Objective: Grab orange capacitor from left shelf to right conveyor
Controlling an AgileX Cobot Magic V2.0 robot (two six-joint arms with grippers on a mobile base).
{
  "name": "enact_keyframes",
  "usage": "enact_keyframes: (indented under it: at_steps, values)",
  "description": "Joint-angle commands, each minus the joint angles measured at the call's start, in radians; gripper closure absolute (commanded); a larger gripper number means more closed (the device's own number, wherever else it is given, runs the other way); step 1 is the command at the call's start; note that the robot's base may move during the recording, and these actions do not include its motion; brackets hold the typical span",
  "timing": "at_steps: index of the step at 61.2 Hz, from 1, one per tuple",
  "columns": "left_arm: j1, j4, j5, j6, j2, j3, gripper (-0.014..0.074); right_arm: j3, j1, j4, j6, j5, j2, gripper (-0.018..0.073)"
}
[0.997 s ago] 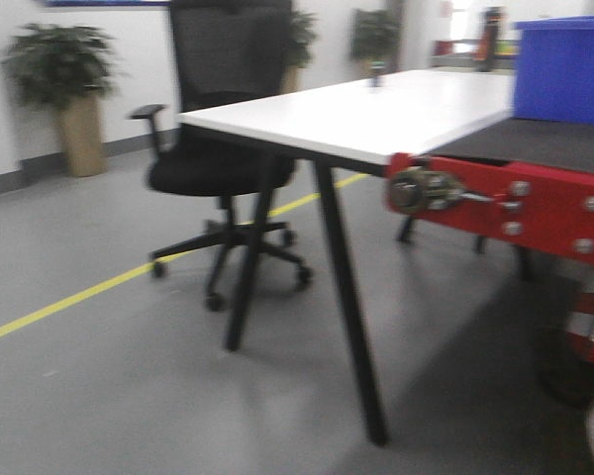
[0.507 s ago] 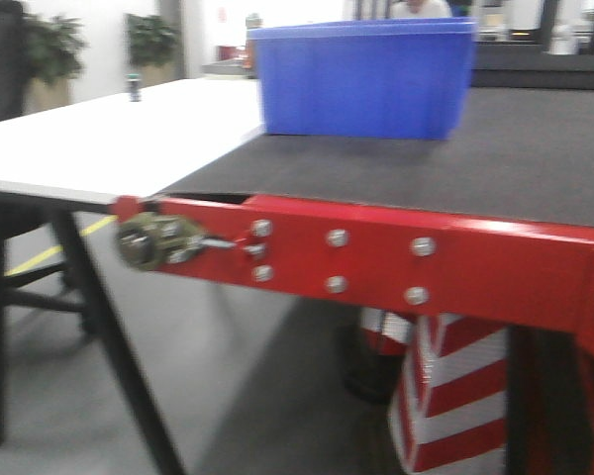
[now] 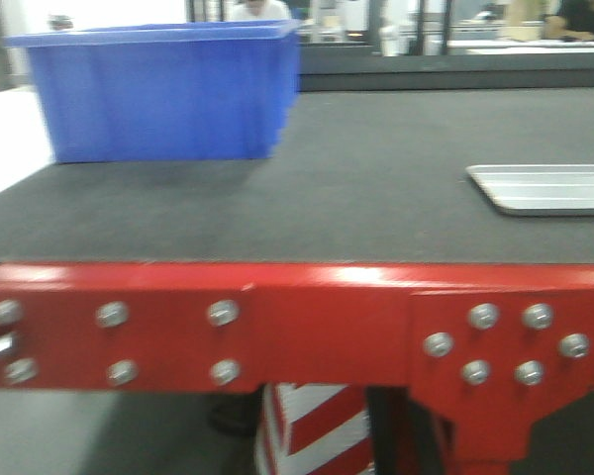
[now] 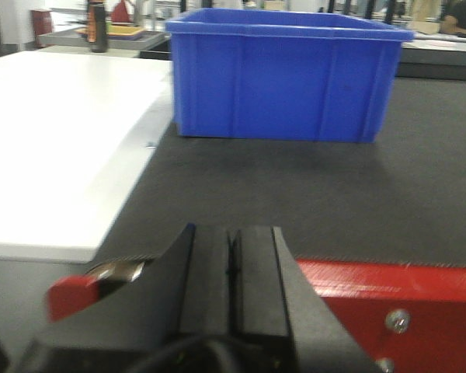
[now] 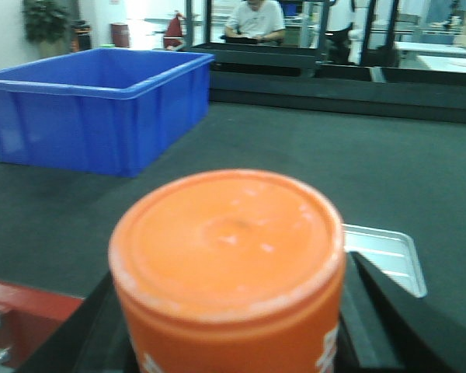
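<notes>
1. The pick looks done. The orange capacitor [image 5: 227, 272] stands upright in the right gripper [image 5: 237, 338], with the dark fingers [image 5: 377, 311] clamped against its sides. Only its cap and the top of its wall show in the right wrist view. The left shelf is in none of the views.
2. The left gripper [image 4: 231, 268] has its jaws pressed flat together with nothing between them. It hangs just short of the red frame [image 3: 307, 317].
3. What is left, as I judge it, is to carry the capacitor over the frame edge, stand it on the right conveyor [image 3: 376, 188] and let go. The capacitor is near the belt's front edge and not yet set down.
4. Containers:
   - The blue bin [image 3: 163, 94] stands on the belt at its far left, beside the white table [image 4: 54, 132]. Its inner walls show bare from the right wrist view, but its floor is hidden, so I cannot say what it holds.
   - The silver tray [image 3: 549, 188] lies flat on the belt to the right, well apart from the bin, and the part in view carries nothing.
</notes>
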Motion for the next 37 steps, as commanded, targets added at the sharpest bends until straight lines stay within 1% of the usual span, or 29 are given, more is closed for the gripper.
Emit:
enact_keyframes:
  at_steps: [1,37]
  values:
    - [0.001,-0.003,-0.088,-0.002,-0.009,-0.004,0.0723,-0.028,-0.005,-0.005,-0.005,-0.091,0.017,0.0433]
    - [0.001,-0.003,-0.088,-0.002,-0.009,-0.004,0.0723,-0.028,-0.005,-0.005,-0.005,-0.091,0.017,0.0433]
